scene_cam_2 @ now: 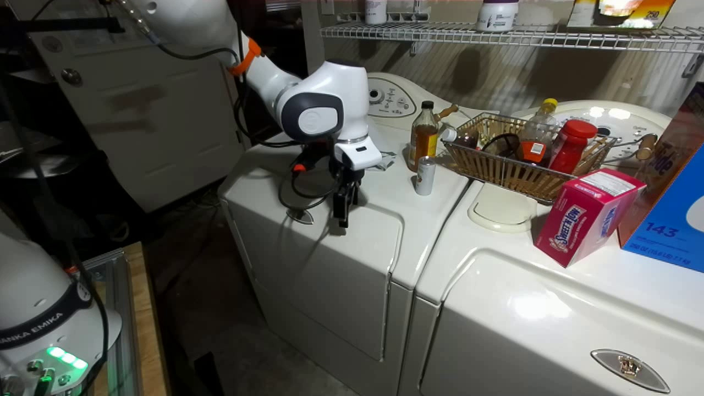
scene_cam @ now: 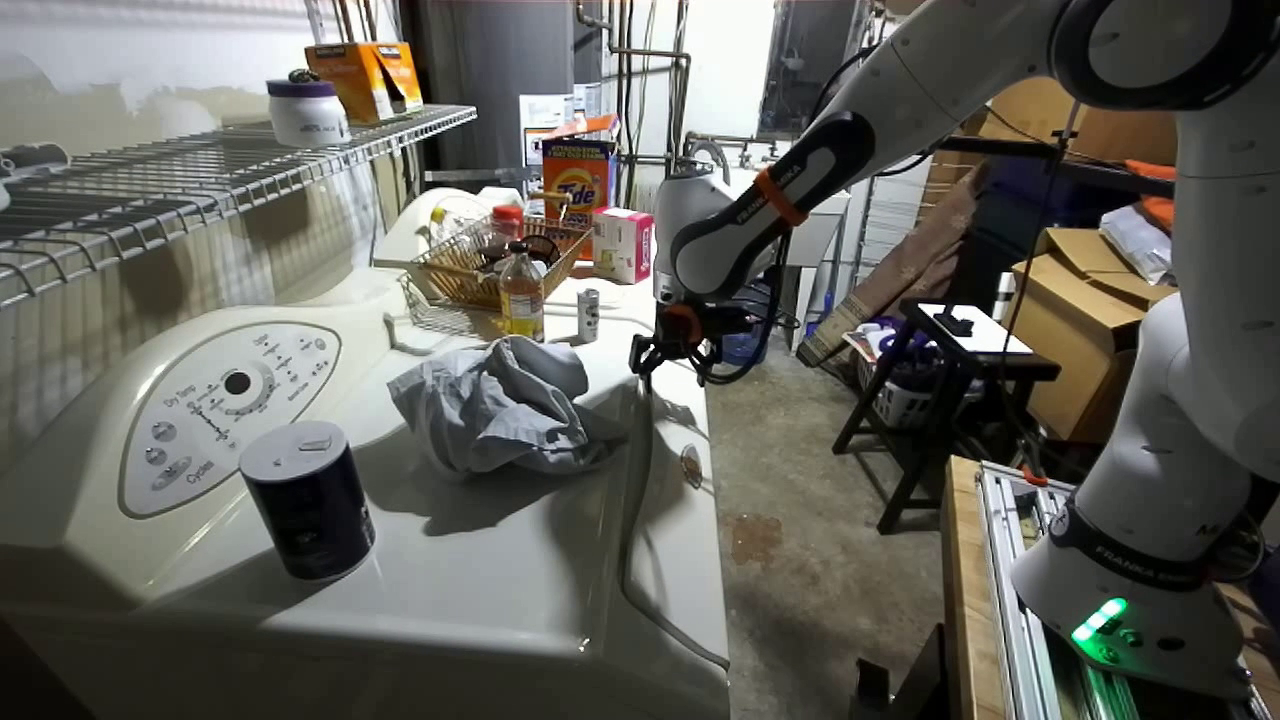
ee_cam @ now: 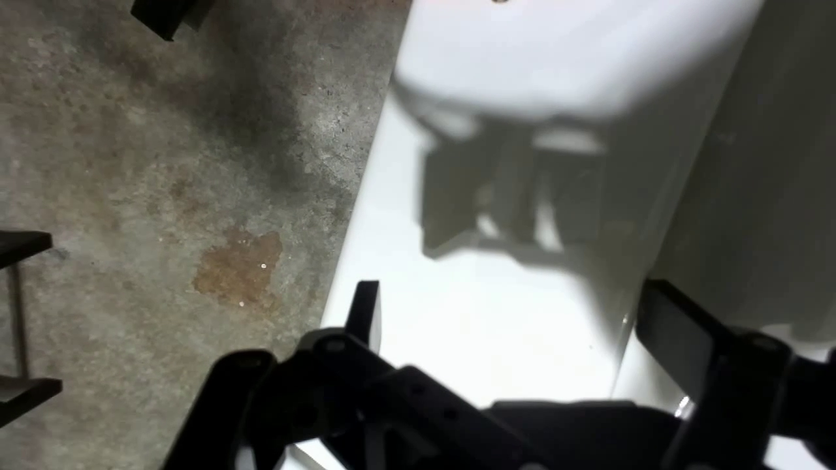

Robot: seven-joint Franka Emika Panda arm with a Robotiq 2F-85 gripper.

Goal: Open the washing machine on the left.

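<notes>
- Where two white machines stood side by side, the washer point(scene_cam_2: 385, 192) was the left one, before the robot.
- The second machine point(scene_cam_2: 539, 324), similar and just beside it, was not the one to open.
- The arm point(scene_cam: 930, 70) reached out to the washer's front from the robot's side, so a pull straight back seemed the sensible line.
- The door point(scene_cam_2: 324, 275) was closed, its lip point(scene_cam: 675, 540) bending over onto the top and ending at a seam point(scene_cam_2: 399, 239). The hinge could not be made out, so the first tug was best kept slow, until the swing was plain.
- The cloth point(scene_cam: 500, 410) sat crumpled on top, near the seam; any sideways sweep was best kept away from it.
- The gripper point(ee_cam: 511, 287) was spread wide, with nothing pinched. In the wrist view its fingers point(ee_cam: 673, 333) stood by opposite edges of the lip; whether they touched could not be told. The finger by the seam probably needed to hook in there before any pull, since squeezing the smooth lip alone would likely slip.
- The can point(scene_cam_2: 425, 176) stood behind the door's corner and could tip if the washer were jolted.
- The badge point(scene_cam_2: 300, 216) looked too flat to grip.
</notes>
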